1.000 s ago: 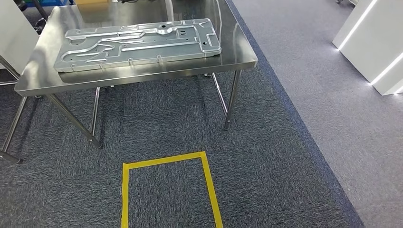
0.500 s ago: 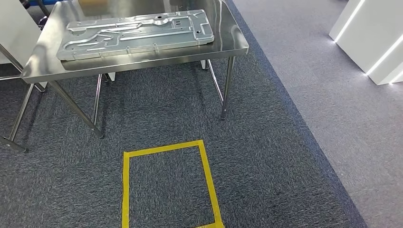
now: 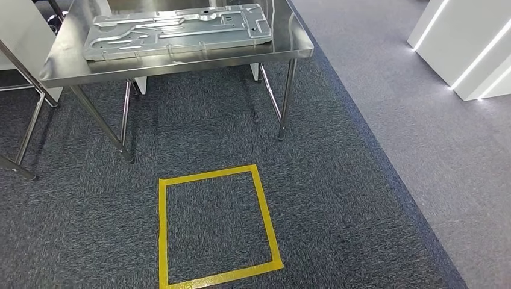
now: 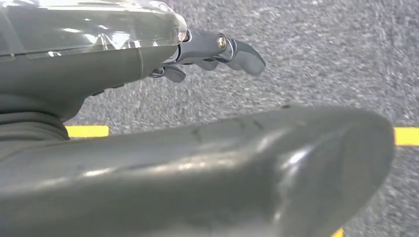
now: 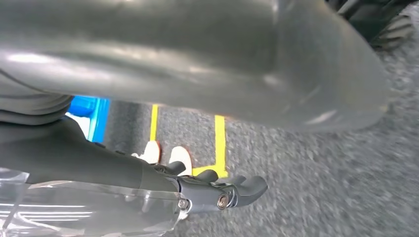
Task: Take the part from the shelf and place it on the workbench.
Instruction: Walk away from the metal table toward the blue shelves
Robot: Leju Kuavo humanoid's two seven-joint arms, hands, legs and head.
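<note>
One part (image 3: pixel 176 31), a big stamped sheet-metal panel with ribs and cutouts, is lying flat on the one workbench (image 3: pixel 181 59), a shiny steel table at the top of the head view. The panel runs lengthwise along the tabletop and takes up most of it, with a bare strip of steel showing along the near edge and at the right end. I can count four slanted table legs (image 3: pixel 286 99) under it, though the ones on the left get mixed up with another steel frame (image 3: pixel 21 90) standing beside the bench. On the dark carpet in front of the bench there's one yellow tape square (image 3: pixel 214 226), well apart from the legs. Off to the right the carpet changes to a lighter grey, and there's one white block with three lit strips (image 3: pixel 464 48) in the corner. Both hands are hanging low over the carpet. The left hand (image 4: pixel 212 52) has its dark fingers slightly curled and apart with nothing in them, yellow tape visible on the floor past it. The right hand (image 5: pixel 217 190) looks the same, fingers loosely spread and holding nothing. In the right wrist view there are also two light-coloured shoes (image 5: pixel 165 153) of a person standing by some yellow floor lines, plus something blue (image 5: pixel 86 116) at the edge that I can't make out.
</note>
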